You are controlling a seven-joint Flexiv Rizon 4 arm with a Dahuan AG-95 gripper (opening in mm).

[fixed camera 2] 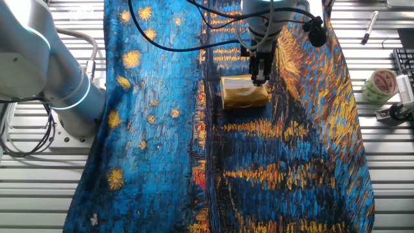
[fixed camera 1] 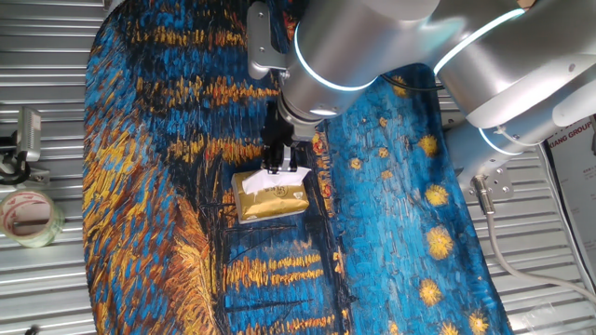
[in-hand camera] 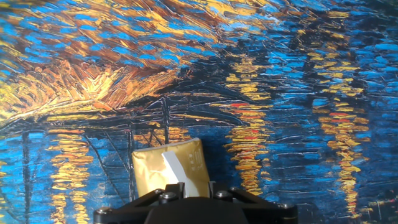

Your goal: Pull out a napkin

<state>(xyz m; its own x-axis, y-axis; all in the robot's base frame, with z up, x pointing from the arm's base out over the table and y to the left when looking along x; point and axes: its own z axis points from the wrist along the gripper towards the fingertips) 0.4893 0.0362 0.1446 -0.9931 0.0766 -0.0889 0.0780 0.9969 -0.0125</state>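
Hand view: gripper (in-hand camera: 176, 190) low over gold pack (in-hand camera: 169, 169) at bottom centre, fingers pinching white napkin (fixed camera 1: 284, 177) edge, placed for pulling sheet out.

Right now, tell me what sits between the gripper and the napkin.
Nothing: in one fixed view the gripper is pinching the white napkin atop the gold pack.

One gold tissue pack (fixed camera 1: 270, 196) is seen at the middle of the painted cloth (fixed camera 1: 149, 140), and one white napkin (fixed camera 1: 291, 174) is counted at the pack's top edge. One claw (fixed camera 1: 277, 167) is found directly above the pack. Well apart from the pack, beyond the cloth's edge, one tape roll (fixed camera 1: 28, 216) is counted on the counter (fixed camera 1: 37, 288). In the other fixed view, one pen (fixed camera 2: 369, 27) is counted beyond that roll.
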